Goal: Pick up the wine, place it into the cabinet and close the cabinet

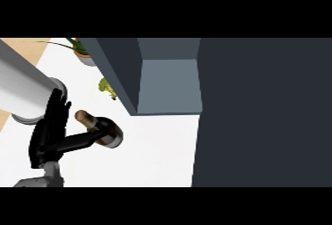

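On my feed the left hand (pixel 52 132) has its fingers (pixel 57 110) stretched straight up while the thumb (pixel 81 139) reaches out against the wine (pixel 103 128), the one bottle on the white counter (pixel 156 149), so I read that hand as open and not wrapped around it. The bottle stands just right of the hand, near the front of the one open cabinet (pixel 165 74). I count one potted plant (pixel 81 50) at the back and one green item (pixel 107 88) beside the cabinet.
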Robot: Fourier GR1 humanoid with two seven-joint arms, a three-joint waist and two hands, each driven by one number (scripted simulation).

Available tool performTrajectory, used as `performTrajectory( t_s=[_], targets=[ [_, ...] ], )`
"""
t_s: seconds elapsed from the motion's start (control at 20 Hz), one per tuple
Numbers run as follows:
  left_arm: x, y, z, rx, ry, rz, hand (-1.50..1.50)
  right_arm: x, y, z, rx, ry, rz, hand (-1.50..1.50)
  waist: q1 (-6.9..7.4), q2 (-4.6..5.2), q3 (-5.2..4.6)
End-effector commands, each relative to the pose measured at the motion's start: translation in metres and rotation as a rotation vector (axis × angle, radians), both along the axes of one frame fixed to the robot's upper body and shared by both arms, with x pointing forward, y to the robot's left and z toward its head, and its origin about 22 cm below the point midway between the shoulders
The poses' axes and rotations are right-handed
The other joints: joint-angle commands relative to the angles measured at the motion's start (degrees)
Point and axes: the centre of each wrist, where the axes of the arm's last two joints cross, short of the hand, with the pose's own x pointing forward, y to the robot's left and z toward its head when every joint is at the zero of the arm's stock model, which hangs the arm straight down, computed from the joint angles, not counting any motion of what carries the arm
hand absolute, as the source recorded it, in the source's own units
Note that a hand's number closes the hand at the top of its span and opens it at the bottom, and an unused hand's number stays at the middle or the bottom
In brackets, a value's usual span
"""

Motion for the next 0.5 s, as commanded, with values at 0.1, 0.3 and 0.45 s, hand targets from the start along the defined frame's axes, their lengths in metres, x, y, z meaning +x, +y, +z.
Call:
performTrajectory(
  t_s=[0.1,0.3,0.45],
  targets=[
    [0.005,0.000,-0.037,-0.014,0.042,-0.016,-1.50,-0.052,-0.017,0.041,0.034,-0.089,0.023,-1.50,-0.31,0.06,-0.03],
    [0.008,0.010,-0.046,-0.044,0.033,-0.029,-1.50,-0.045,-0.015,0.036,0.053,-0.081,0.037,-1.50,0.16,0.07,0.01],
    [0.001,0.007,-0.071,-0.028,0.030,-0.061,-1.50,-0.050,-0.016,0.037,0.052,-0.083,0.036,-1.50,-0.30,0.07,-0.01]
  ],
)
